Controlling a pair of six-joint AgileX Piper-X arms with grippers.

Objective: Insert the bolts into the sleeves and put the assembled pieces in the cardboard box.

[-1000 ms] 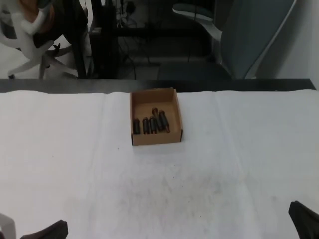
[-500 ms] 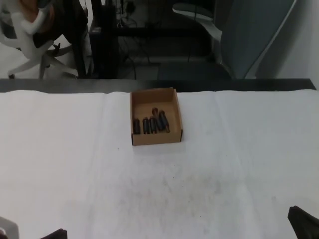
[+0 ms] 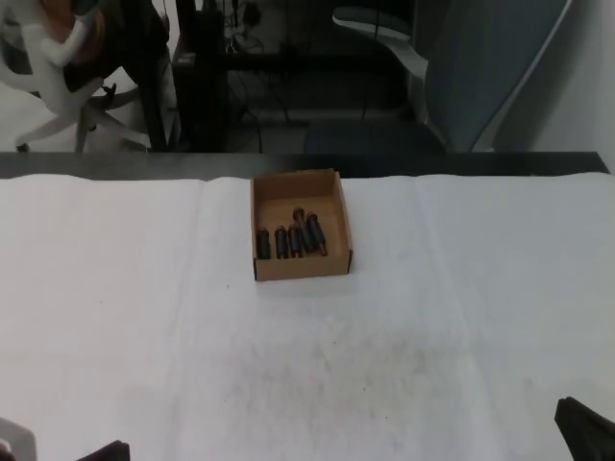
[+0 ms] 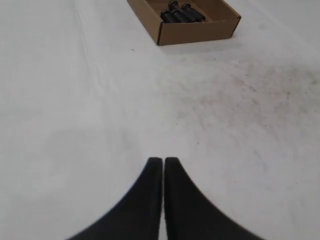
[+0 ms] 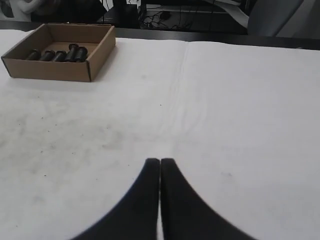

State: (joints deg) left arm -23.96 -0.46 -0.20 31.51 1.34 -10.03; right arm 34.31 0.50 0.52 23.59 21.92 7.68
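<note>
A small open cardboard box (image 3: 332, 216) sits on the white bench cover, a little left of centre toward the far edge. Several dark assembled bolt-and-sleeve pieces (image 3: 290, 237) lie side by side inside it; they also show in the left wrist view (image 4: 181, 13) and the right wrist view (image 5: 59, 54). My left gripper (image 4: 163, 161) is shut with nothing in it, low over the near left part of the bench, far from the box (image 4: 197, 31). My right gripper (image 5: 160, 162) is shut and holds nothing, over the near right part, with the box (image 5: 98, 52) well off.
The white cloth (image 3: 432, 288) covers the bench, with faint dark smudges (image 3: 327, 355) in the near middle. Dark arm parts peek in at the near corners (image 3: 581, 430) (image 3: 106, 451). Office chairs (image 3: 404, 58) stand beyond the far edge.
The arm part at the near left corner has drawn back toward the near edge over the last second. The box and its pieces have not moved.
</note>
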